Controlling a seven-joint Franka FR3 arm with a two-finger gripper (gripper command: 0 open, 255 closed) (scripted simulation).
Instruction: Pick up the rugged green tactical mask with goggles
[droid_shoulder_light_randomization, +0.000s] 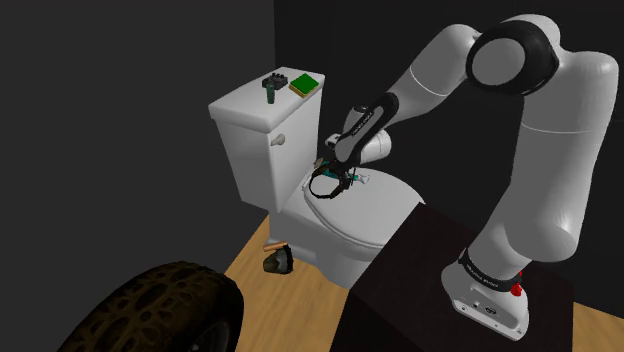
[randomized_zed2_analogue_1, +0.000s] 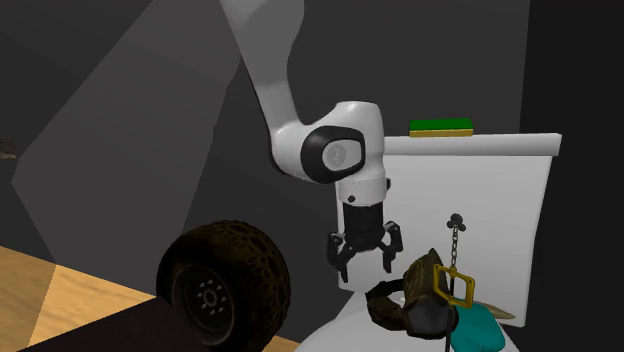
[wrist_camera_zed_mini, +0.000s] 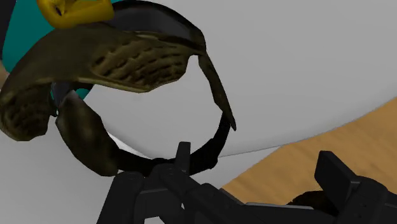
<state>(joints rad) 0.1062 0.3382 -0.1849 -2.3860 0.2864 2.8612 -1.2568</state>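
Note:
The mask is dark olive-brown with a black strap loop and lies on the white toilet lid. In the shoulder view the mask sits at the lid's back edge, just under my gripper. My gripper hangs open a little above the lid, beside the mask on the second exterior view's left. In the wrist view the mask lies ahead of the open gripper; its black strap curves close to one finger, and nothing is clasped.
A teal item and a gold key-shaped piece lie against the mask. On the toilet tank sit a green book and a small dark object. A big tyre and a small dark thing are on the wooden floor.

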